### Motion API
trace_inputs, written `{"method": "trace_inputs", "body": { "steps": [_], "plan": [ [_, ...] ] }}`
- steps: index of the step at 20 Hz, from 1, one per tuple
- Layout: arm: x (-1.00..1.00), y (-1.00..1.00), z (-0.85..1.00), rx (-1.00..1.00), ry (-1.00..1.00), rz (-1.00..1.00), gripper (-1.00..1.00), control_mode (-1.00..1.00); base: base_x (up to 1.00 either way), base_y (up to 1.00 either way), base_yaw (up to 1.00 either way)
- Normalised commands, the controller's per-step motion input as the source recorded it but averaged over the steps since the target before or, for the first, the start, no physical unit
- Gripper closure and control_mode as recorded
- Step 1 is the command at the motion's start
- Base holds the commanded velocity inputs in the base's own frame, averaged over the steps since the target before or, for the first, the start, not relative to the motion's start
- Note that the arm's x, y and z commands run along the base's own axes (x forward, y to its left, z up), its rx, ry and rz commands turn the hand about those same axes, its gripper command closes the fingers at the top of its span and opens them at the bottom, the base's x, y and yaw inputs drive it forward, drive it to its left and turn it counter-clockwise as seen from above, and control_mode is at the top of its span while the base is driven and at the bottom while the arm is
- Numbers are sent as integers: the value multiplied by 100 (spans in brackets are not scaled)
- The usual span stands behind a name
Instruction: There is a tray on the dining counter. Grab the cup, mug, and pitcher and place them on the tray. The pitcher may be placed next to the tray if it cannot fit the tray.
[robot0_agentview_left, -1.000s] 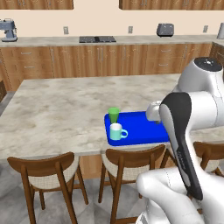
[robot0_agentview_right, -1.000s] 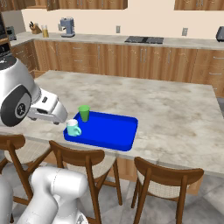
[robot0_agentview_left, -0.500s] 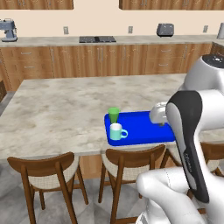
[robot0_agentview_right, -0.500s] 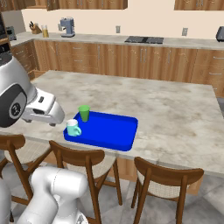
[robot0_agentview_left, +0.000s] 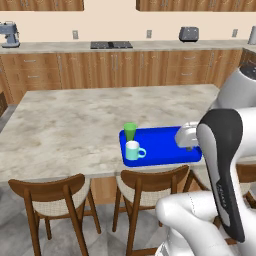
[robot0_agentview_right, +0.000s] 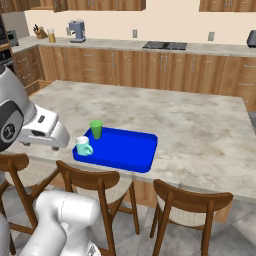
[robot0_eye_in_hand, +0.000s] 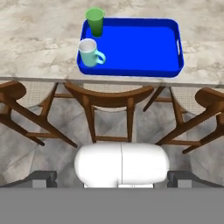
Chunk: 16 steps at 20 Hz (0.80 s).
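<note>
**Cup and mug sitting on the tray, pincer empty**

So the blue tray (robot0_agentview_left: 165, 147) sits near the chair-side edge of the big marble dining counter (robot0_agentview_left: 75, 125). The green cup (robot0_agentview_left: 130, 131) stands upright at one end of the tray, at the far corner. The teal mug (robot0_agentview_left: 133, 150) is just beside it at the near corner of that end, handle pointing toward the tray's middle. The rest of the tray is bare blue.

The pincer (robot0_eye_in_hand: 111, 177) hangs back over the wooden chairs (robot0_eye_in_hand: 111, 105), well apart from the tray, jaws spread wide and gripping nothing.

A pitcher-like thing (robot0_agentview_right: 51, 36) with orange liquid stands way off on the wall counter (robot0_agentview_right: 100, 45), too small to tell for sure.
</note>
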Motion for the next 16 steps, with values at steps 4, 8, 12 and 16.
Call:
{"method": "trace_inputs", "body": {
  "steps": [4,8,12,16],
  "plan": [
    [-6,2,0,0,1,0,-100,100,-25,6,0],
    [0,0,0,0,0,0,-100,100,-63,55,0],
    [0,0,0,0,0,0,-100,100,-78,100,0],
    [0,0,0,0,0,0,-100,100,-21,100,0]
  ]
}}
